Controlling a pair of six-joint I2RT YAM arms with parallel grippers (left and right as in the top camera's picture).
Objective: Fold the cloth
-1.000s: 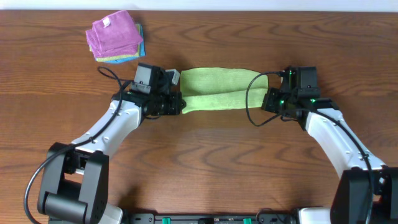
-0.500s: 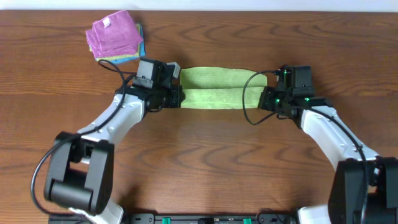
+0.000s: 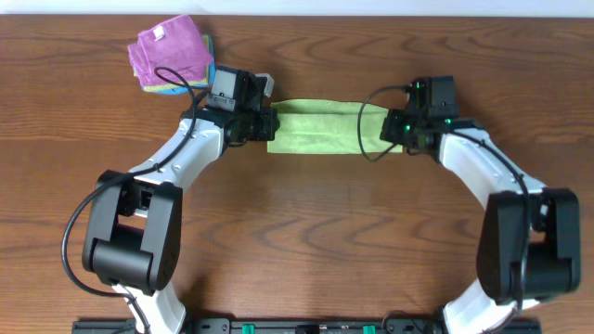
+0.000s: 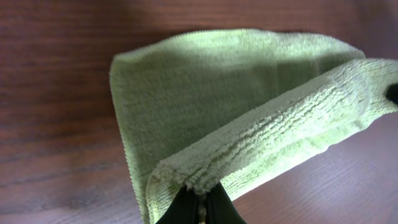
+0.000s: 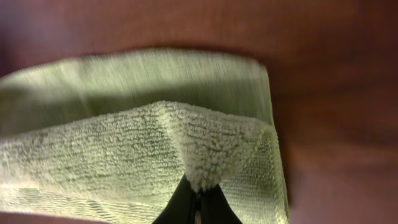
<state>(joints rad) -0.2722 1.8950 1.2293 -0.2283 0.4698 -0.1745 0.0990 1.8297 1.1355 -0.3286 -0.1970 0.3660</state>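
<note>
A: Where do we find the cloth (image 3: 320, 130)?
B: We find it on the wooden table (image 3: 306, 241), in the far middle part, drawn out as a narrow green band. One long edge is raised above the flat layer.
A: And the claws?
B: The left gripper (image 4: 200, 204) is closed on the left end of this raised edge, and the right gripper (image 5: 197, 202) pinches the right end in the same manner.
A: What else do we see?
B: A purple cloth (image 3: 170, 51) lies folded near the far left corner. Under it we see perhaps a blue cloth (image 3: 212, 67), but the view is too small to be sure
</note>
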